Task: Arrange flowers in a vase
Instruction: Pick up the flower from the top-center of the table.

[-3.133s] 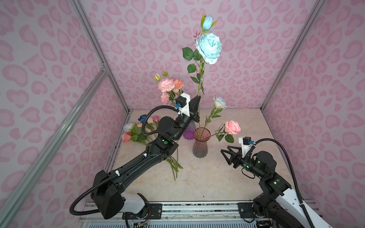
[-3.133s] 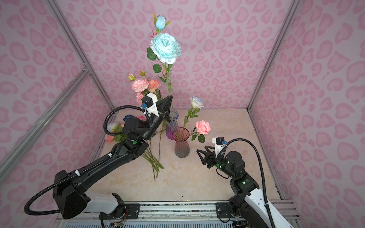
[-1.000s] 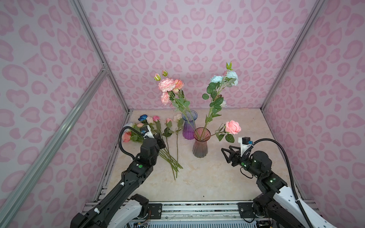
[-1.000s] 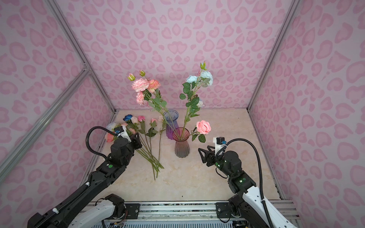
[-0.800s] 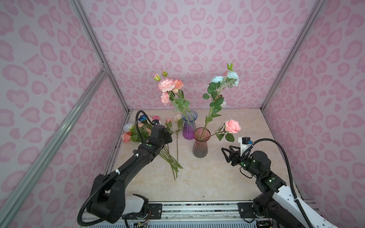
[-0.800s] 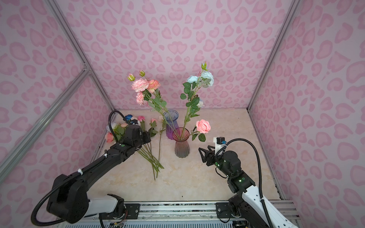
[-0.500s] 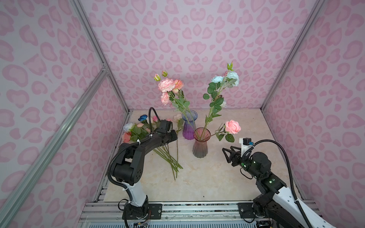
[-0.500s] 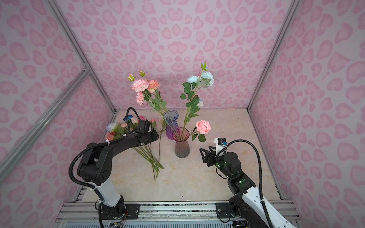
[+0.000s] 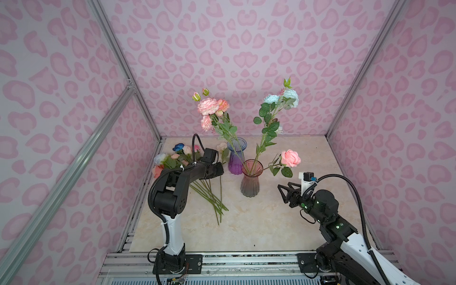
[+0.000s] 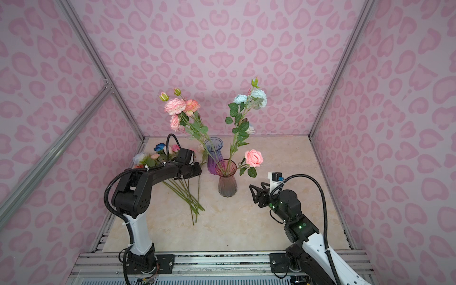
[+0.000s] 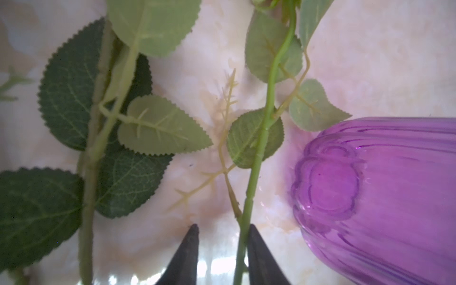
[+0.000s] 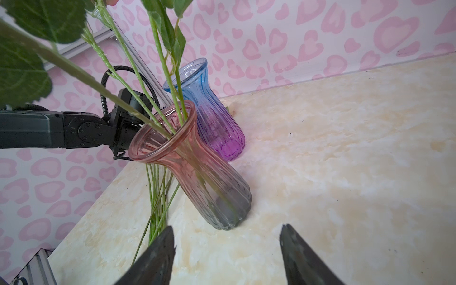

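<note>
**A:** Left wrist camera gives the close-up: the left gripper [image 11: 223, 230] has its dark jaws apart, straddling one thin green flower stem [image 11: 256, 158] lying on the cream marble-patterned tabletop [image 11: 192, 81]. It touches one jaw, with a gap to the other.

**B:** And the ribbed purple-and-blue glass vase [image 11: 370, 197] sits just beside it. Tight quarters!

**A:** Close squarely on bare stem below the leaves, I'd say, then lift straight up so nothing knocks that glass.

**B:** Target looks like the ribbed pink-to-grey glass vase [image 9: 249, 183], already holding several stems. The other loose artificial flowers [image 9: 172, 158] lie heaped at the table's left.

**A:** Meanwhile the right gripper [image 12: 227, 237] waits near that vase, jaws apart, empty, free to steady it, perhaps.
</note>
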{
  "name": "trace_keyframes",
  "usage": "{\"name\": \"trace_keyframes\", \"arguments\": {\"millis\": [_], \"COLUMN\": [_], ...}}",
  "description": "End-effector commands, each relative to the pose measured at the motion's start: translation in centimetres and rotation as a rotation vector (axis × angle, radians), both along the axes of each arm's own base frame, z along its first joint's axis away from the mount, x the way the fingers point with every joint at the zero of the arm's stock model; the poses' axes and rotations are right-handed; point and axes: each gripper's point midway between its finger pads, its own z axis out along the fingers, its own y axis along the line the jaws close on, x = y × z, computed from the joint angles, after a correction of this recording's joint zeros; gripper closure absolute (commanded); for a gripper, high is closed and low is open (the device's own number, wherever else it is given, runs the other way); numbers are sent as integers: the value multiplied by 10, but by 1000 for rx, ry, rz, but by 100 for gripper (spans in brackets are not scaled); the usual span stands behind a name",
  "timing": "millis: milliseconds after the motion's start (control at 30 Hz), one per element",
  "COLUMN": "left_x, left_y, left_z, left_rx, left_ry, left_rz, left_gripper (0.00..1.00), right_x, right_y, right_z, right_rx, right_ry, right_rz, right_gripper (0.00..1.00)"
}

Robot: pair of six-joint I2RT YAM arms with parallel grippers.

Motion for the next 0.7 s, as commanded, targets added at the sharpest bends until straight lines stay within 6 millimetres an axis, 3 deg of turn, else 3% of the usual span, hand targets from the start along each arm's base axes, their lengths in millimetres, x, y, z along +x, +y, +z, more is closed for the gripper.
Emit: {"name": "trace_keyframes", "arguments": {"millis": [0, 167, 433, 667], "left_x": [-1, -1, -7, -30], "left_y": [-4, -4, 9, 51], "left_z": [0, 22, 77, 132], "left_rx": [-12, -12, 1, 38], "left_ry": [-9, -56, -163, -267], "left_rz": [-30, -50, -12, 159], "left_gripper": [78, 97, 97, 97], "right_x": [1, 2, 4, 6], "right_y": [1, 2, 5, 6], "right_z": [7, 8, 9, 19], "right_rx": [4, 9, 15, 8], "right_ry": [-29, -26, -20, -31], "right_rz": [1, 4, 15, 20], "right_gripper": [31, 31, 31, 31]}}
